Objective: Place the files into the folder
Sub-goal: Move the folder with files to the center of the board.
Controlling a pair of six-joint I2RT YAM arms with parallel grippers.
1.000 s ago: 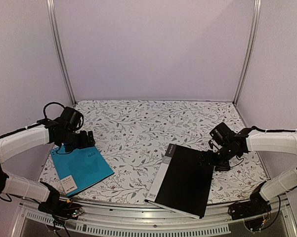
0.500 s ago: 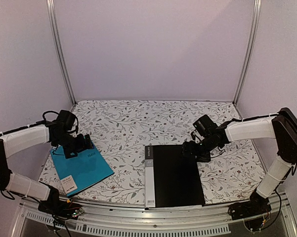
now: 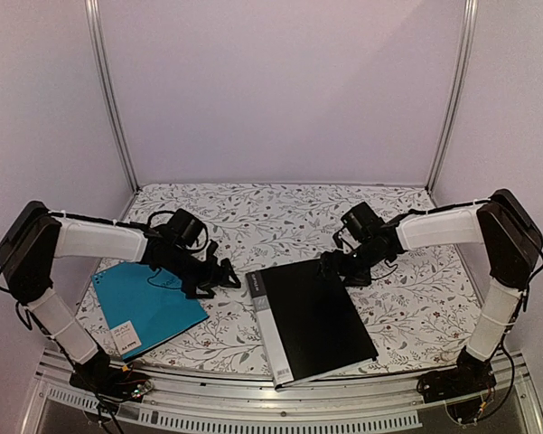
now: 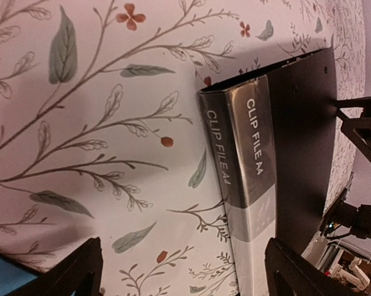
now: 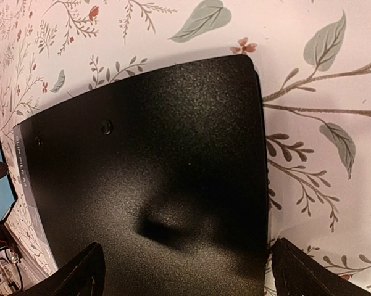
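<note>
The black folder (image 3: 314, 316) lies closed and flat on the flowered table, its pale-labelled spine to the left. My left gripper (image 3: 224, 278) is open and empty, low over the table just left of the spine; in the left wrist view the spine (image 4: 244, 154) reads "CLIP FILE A4" and runs toward my right finger (image 4: 296, 271). My right gripper (image 3: 336, 265) is open at the folder's far right corner; in the right wrist view the black cover (image 5: 154, 185) fills the space between the wide-apart jaws. No white printed files are in view.
A teal-blue folder (image 3: 145, 307) lies at the near left, by the left arm. The table's near edge is a metal rail (image 3: 280, 398). Walls close the left, right and back sides.
The black folder has slid left and turned, its spine now angled toward the far left. My left gripper has swung right from the teal folder to the spine. My right gripper followed leftward.
</note>
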